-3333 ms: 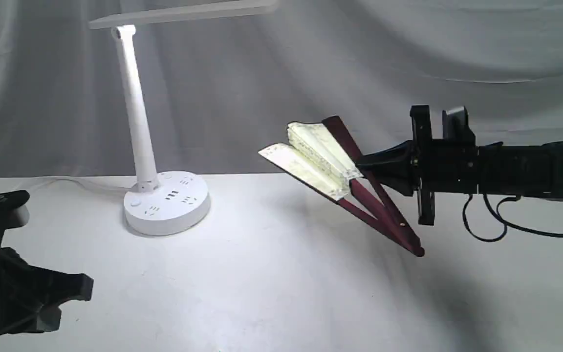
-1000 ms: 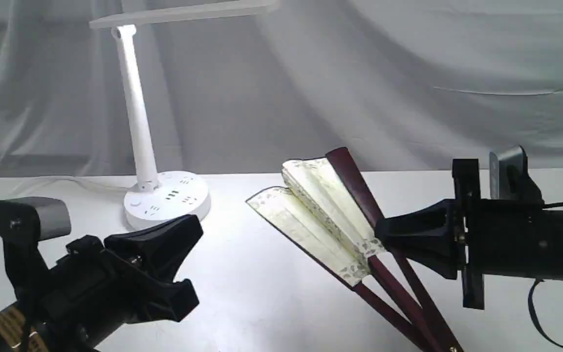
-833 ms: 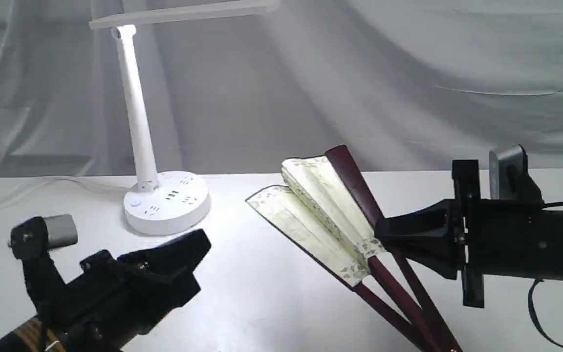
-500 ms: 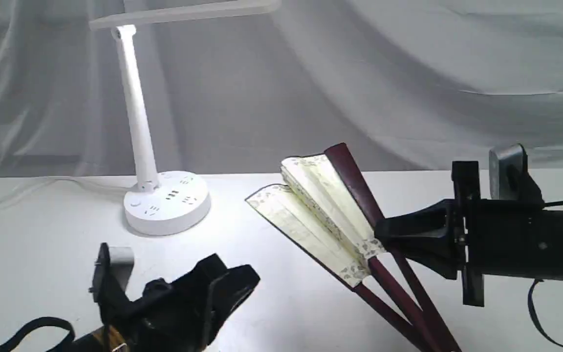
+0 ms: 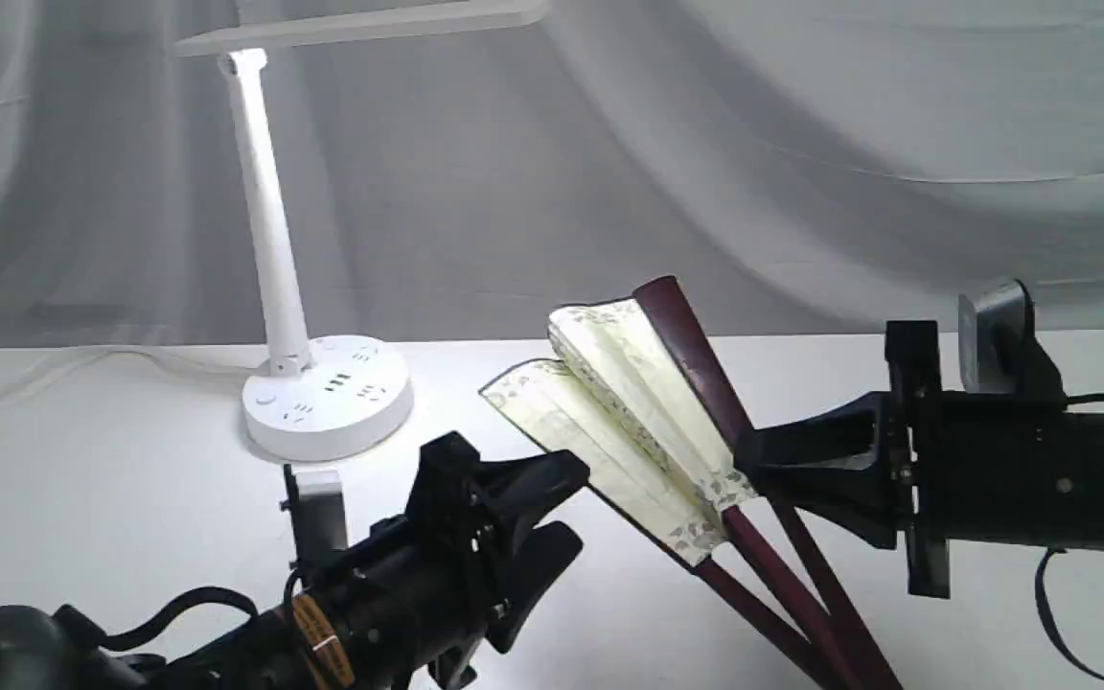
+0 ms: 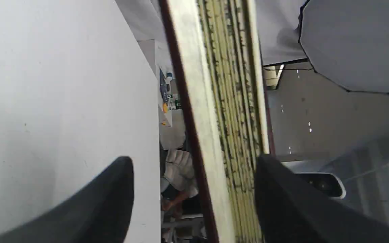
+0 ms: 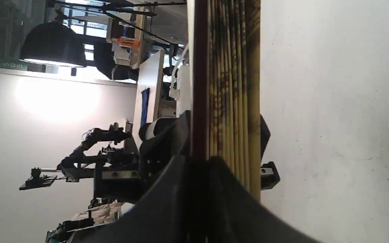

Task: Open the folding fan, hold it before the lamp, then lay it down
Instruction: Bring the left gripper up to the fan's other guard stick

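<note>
Fan: I have the folding fan [image 5: 629,412] partly open in a narrow wedge. It is tilted, leaf end up toward the lamp side, rib end low and running out of the exterior view's bottom edge.
Fan materials: cream pleated paper with a dark patterned border, between glossy maroon wooden guards. Seen edge-on, the folding fan [image 6: 228,101] [image 7: 235,84] stacks into thin yellowish strips.
Right gripper: my right gripper [image 5: 748,460] is clamped on the upper maroon guard, just below the leaf. Its wrist camera shows the right gripper [image 7: 199,160] closed tight on that guard.
Left gripper: my left gripper [image 5: 562,503] has its jaws about half open and grips nothing, its tips just beside the fan's lower guard. From its wrist camera the left gripper [image 6: 194,160] frames the fan's edge between its fingers; I cannot tell whether they touch.
Lamp: the lamp [image 5: 269,249] stands left of the fan, well apart. It is smooth white plastic with a round socketed base, a slim tapered stem and a flat long head, and it throws a bright pool on the table.
Table: the table [image 5: 130,498] is flat, matte white, faintly speckled.
Backdrop: grey cloth [image 5: 801,144] hangs in soft folds behind the table.
Room: past the table's edge I see a grey studio umbrella [image 6: 356,44] and a black lampshade [image 7: 52,44].
</note>
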You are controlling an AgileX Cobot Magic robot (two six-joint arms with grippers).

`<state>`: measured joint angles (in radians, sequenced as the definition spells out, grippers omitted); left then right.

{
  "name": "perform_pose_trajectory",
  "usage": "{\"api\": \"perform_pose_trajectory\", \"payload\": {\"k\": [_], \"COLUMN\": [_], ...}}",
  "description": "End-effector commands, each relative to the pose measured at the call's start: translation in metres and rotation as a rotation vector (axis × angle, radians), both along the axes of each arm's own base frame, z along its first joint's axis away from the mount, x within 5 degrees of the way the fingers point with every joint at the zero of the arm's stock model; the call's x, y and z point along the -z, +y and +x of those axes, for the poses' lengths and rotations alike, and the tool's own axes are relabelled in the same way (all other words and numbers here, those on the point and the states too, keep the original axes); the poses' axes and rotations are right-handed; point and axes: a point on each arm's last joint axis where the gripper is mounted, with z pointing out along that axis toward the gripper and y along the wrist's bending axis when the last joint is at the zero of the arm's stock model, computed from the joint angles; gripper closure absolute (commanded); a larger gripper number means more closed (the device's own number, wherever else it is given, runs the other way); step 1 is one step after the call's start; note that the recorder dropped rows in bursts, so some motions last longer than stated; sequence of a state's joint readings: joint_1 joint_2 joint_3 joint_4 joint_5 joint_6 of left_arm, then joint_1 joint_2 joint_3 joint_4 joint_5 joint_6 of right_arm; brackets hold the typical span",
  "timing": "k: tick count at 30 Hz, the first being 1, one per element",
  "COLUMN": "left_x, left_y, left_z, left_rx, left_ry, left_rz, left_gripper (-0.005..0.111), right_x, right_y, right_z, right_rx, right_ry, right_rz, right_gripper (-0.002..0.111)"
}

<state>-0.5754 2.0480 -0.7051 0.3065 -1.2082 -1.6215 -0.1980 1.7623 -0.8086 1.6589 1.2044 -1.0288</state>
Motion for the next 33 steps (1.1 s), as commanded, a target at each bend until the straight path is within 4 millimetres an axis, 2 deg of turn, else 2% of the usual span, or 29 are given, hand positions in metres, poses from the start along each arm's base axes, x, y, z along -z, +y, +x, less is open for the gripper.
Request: {"api": "perform_pose_trajectory", "payload": {"k": [1, 7, 23, 33], "left_x": [0.006, 0.013, 0.013, -0.002], "left_y": [-0.005, -0.009, -0.007, -0.021], "left_z": [0.004, 0.009, 0.011, 0.022], "left_rx": [-0.002, 0.01, -0.028, 0.045], "left_ry": [0.06, 0.082, 0.128, 0.069], "left_rz": [-0.061, -0.069, -0.116, -0.151], "left_gripper": [0.053, 0.053, 0.054, 0.054], "right_x": [-0.003, -0.003, -0.004, -0.004], "right_y": [0.001, 0.001, 0.001, 0.0], "right_z": [-0.002, -0.002, -0.002, -0.001], "right_rx": [-0.014, -0.014, -0.013, -0.003], "right_ry": [-0.023, -0.026, -0.048, -0.05], "right_rz": [0.004, 0.003, -0.004, 0.004], "right_gripper": [0.108, 0.108, 0.108, 0.108]}}
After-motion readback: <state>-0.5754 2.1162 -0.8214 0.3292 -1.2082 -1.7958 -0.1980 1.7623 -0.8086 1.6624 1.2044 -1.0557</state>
